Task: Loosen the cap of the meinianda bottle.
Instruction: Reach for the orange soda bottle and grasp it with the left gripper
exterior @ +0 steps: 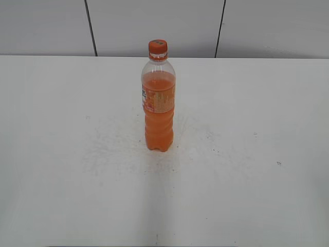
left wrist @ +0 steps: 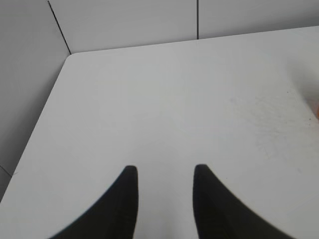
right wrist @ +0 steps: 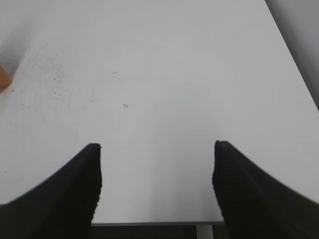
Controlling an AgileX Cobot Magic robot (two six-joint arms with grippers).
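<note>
The meinianda bottle [exterior: 158, 103] stands upright in the middle of the white table [exterior: 247, 154], with orange drink and an orange label band. The orange cap [exterior: 158, 46] sits on its neck. Neither gripper shows in the exterior view. In the left wrist view my left gripper [left wrist: 163, 172] is open and empty above the table's left part; a sliver of orange bottle shows at the right edge [left wrist: 317, 107]. In the right wrist view my right gripper [right wrist: 157, 149] is open wide and empty near the table's front edge; a bit of the bottle shows at the left edge [right wrist: 2, 78].
A grey panelled wall [exterior: 154, 25] stands behind the table. The table's left back corner [left wrist: 70, 55] shows in the left wrist view. Dark specks dot the tabletop [exterior: 205, 149] around the bottle.
</note>
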